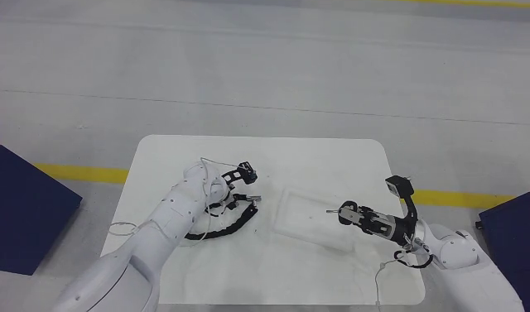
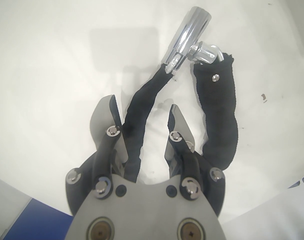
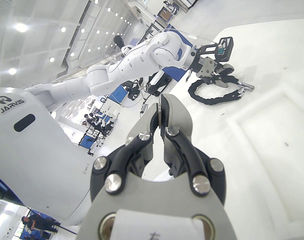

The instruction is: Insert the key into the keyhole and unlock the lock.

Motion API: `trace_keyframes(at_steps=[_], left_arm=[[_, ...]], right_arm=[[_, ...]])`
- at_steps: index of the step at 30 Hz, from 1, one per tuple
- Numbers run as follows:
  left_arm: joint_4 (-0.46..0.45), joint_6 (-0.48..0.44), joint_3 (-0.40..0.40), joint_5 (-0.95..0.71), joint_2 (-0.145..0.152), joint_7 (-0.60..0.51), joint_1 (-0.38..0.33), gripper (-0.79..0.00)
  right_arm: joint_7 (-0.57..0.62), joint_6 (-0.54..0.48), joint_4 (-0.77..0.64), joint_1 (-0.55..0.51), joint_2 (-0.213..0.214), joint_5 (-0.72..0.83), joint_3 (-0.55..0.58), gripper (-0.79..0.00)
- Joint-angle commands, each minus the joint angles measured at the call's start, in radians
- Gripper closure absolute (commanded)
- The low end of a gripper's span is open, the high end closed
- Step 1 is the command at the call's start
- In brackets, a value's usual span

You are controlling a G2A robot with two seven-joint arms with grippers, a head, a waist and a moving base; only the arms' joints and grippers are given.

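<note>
1. While the lock [image 2: 189, 33] lies on the left of the desk [image 1: 166, 159], the left fingers [image 2: 105, 116] stand part open astride one strand of its black cable [image 2: 217, 116] and grip nothing
2. Right fingers [image 3: 178, 118] are pressed shut on a thin metal piece, apparently the key [image 3: 161, 113], over the shallow tray [image 1: 298, 223] and well apart to the lock's right
3. Chrome cylinder seems to lie roughly left to right, so the key likely travels left along that line; the keyhole cannot be made out
</note>
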Motion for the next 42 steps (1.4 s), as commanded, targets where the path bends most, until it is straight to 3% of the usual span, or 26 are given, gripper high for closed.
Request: trace_keyframes(at_steps=[1,14,32,33,36,42], left_arm=[[0.017,0.0,0.003,0.0,-0.007,0.005,-0.004,-0.339],[0.098,-0.005,0.024,0.025,-0.049,0.04,-0.023,-0.299],[0.17,-0.034,0.031,0.045,-0.081,0.1,-0.035,-0.305],[0.172,-0.035,0.033,0.048,-0.083,0.101,-0.035,-0.268],[0.179,-0.035,0.036,0.056,-0.088,0.102,-0.036,0.0],[0.188,-0.015,0.04,0.074,-0.095,0.122,-0.038,0.0]], right_arm=[[0.0,0.0,0.0,0.0,0.0,0.0,0.0,0.0],[0.0,0.0,0.0,0.0,0.0,0.0,0.0,0.0],[0.0,0.0,0.0,0.0,0.0,0.0,0.0,0.0],[0.0,0.0,0.0,0.0,0.0,0.0,0.0,0.0],[0.0,0.0,0.0,0.0,0.0,0.0,0.0,0.0],[0.0,0.0,0.0,0.0,0.0,0.0,0.0,0.0]])
